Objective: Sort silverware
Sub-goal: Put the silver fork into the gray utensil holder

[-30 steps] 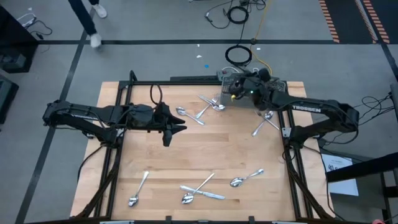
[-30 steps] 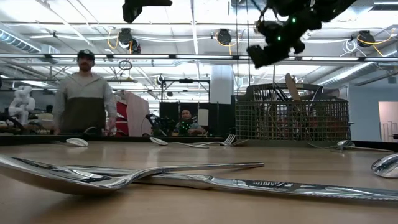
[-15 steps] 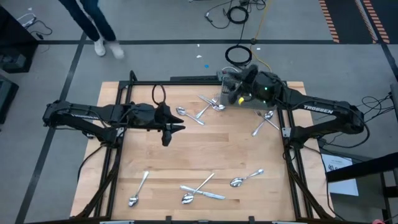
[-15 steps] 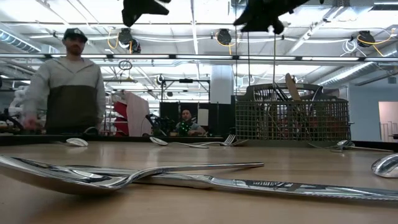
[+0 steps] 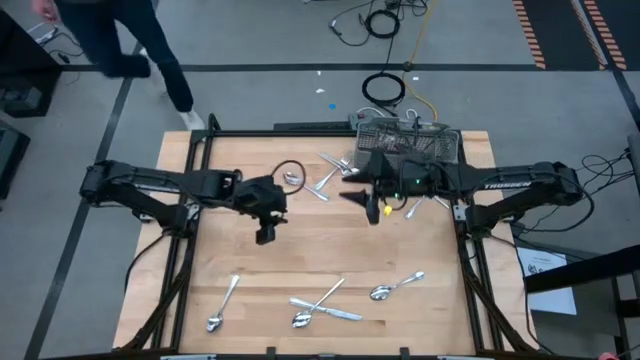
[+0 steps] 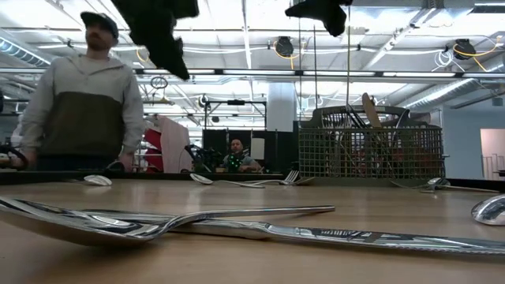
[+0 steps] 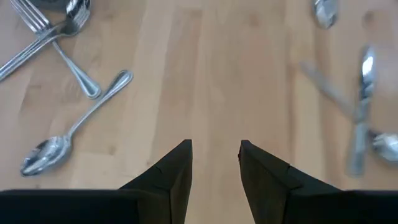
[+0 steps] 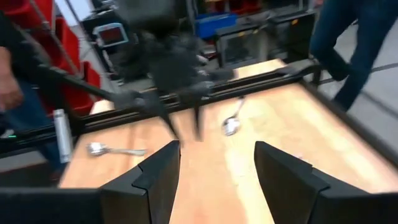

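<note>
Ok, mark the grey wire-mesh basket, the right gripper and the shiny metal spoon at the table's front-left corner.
grey wire-mesh basket (image 5: 440,141): high view, on its mesh rim.
right gripper (image 5: 373,213): high view, between its open fingertips.
shiny metal spoon (image 5: 223,302): high view, on its handle.

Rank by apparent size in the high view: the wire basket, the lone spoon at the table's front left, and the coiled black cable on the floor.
1. wire basket, clearly the largest.
2. and 3. coiled black cable and front-left spoon: spans look about alike; the floor lies farther from the camera, so no firm order.
</note>
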`<state>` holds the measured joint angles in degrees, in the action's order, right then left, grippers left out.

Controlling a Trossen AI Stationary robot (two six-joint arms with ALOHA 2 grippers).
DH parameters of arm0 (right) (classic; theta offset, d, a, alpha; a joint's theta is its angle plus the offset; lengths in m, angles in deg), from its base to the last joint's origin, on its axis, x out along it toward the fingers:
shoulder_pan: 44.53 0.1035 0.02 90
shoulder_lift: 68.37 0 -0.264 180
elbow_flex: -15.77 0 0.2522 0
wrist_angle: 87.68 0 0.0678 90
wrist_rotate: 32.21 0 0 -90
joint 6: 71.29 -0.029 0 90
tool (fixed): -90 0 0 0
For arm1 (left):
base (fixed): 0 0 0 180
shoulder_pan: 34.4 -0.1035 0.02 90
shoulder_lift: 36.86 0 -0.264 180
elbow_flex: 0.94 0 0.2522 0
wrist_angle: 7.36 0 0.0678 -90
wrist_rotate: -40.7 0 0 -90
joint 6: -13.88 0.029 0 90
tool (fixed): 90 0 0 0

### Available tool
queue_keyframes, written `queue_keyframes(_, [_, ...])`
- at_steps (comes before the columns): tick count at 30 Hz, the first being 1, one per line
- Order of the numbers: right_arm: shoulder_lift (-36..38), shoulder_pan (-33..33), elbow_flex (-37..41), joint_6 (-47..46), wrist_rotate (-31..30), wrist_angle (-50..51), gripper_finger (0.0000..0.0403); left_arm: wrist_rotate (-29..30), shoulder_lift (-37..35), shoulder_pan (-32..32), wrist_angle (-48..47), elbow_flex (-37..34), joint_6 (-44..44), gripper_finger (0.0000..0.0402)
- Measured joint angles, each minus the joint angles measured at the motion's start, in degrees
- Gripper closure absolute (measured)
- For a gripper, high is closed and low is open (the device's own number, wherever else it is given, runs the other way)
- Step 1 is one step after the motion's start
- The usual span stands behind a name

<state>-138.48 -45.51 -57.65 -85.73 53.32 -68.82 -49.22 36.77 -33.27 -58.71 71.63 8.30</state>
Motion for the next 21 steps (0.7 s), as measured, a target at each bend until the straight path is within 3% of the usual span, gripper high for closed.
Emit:
queue_keyframes(5, [-0.7, 4.3, 0.0, -5.4, -1.2, 0.0, 0.0206, -0.8, 5.7, -4.4, 1.3, 0.0, 8.8, 0.0263])
queue_keyframes(13, [-0.7, 12.6, 0.0, -11.6, -11.9, 1.6, 0.0206, -6.6, 14.9, -17.3, 9.3, 2.2, 22.5, 0.0263])
queue_keyframes(21, [-0.7, 19.1, 0.0, -19.3, -19.7, 3.9, 0.0206, -5.2, 29.9, -25.5, 10.6, 14.3, 37.6, 0.0263])
